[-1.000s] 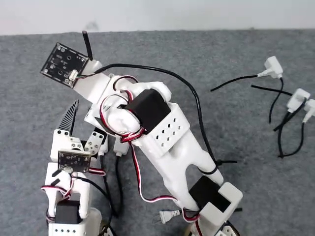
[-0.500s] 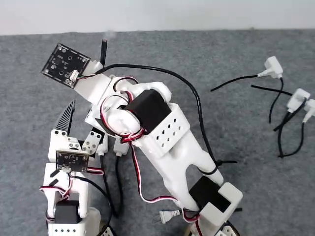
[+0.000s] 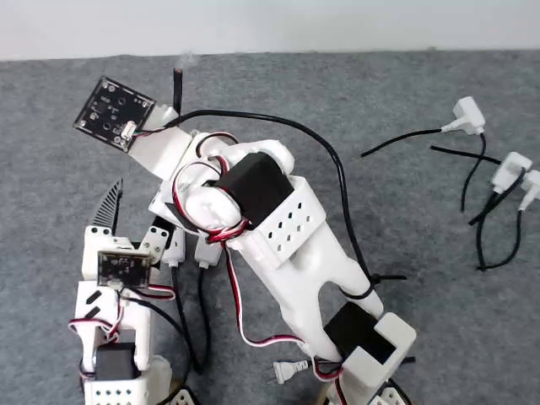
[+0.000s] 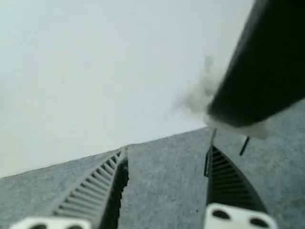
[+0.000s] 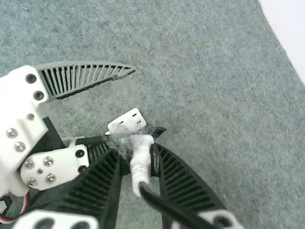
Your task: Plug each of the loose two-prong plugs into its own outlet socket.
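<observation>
On the grey felt table (image 3: 422, 295) before a white wall (image 3: 270, 25), the right gripper (image 5: 136, 150) is clenched on a white plug (image 5: 138, 164), holding it well above the table, probably to line it up for insertion, while the left gripper (image 4: 167, 151) stands released nearby.
</observation>
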Controlling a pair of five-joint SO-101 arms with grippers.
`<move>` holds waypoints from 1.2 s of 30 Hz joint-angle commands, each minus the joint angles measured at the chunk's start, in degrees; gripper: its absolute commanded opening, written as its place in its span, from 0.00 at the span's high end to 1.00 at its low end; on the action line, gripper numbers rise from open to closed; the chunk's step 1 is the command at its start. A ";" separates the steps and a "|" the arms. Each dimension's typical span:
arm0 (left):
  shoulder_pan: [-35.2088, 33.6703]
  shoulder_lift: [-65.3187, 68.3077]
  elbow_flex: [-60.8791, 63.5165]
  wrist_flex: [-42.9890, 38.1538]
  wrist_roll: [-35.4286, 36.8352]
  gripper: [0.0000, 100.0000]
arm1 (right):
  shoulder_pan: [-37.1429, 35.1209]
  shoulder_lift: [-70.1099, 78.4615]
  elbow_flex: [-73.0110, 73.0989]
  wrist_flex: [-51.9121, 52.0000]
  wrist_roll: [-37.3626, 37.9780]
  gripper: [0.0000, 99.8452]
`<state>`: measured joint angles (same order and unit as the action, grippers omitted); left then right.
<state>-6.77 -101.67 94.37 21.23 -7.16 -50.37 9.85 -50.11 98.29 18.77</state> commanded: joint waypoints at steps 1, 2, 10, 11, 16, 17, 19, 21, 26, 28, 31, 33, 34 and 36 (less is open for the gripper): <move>-0.79 0.00 -0.75 -0.53 -2.29 0.76 | -0.31 -2.95 -1.58 0.57 -0.26 0.99; -0.79 0.00 -0.75 -0.53 -2.29 0.76 | -0.31 -3.03 -0.62 0.31 -0.26 0.99; -3.43 0.00 -0.75 -0.62 -2.37 0.76 | -0.22 -3.47 3.96 -1.63 -0.18 0.99; -4.31 0.00 -0.75 -1.32 -2.37 0.76 | -0.22 -3.56 3.96 -1.71 -0.18 0.99; -8.97 0.00 -0.31 -2.90 -2.20 0.76 | -0.22 -2.68 5.19 -1.63 0.97 0.99; -9.58 0.00 -0.31 -2.90 -2.11 0.76 | -0.22 -2.24 5.89 -1.63 1.67 0.99; -10.55 0.00 -0.40 -2.90 -2.02 0.76 | -0.22 -1.36 7.30 -1.63 2.29 0.99; -11.52 0.00 -0.57 -2.90 -1.93 0.76 | -0.22 0.22 9.41 -1.80 2.64 0.99; -14.42 0.00 -0.66 -4.84 -1.85 0.76 | 1.19 5.05 12.75 -4.70 5.01 0.99; -15.82 0.00 -0.84 -4.92 -1.76 0.76 | 1.63 6.81 13.10 -6.81 5.45 0.99; -17.58 0.00 -1.98 -4.75 -0.62 0.76 | 1.36 9.98 13.10 -7.96 7.82 0.99; -19.43 0.09 -2.59 -4.66 1.49 0.76 | 1.19 12.09 13.10 -8.92 7.82 0.99; -20.31 0.09 -3.03 -4.57 2.20 0.76 | 1.27 13.05 13.10 -9.71 7.82 0.99; -21.27 0.09 -3.56 -4.48 2.64 0.76 | 1.54 15.16 13.10 -11.38 7.47 0.99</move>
<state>-25.85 -101.67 94.46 18.15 -6.55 -49.76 24.35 -36.57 89.32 25.89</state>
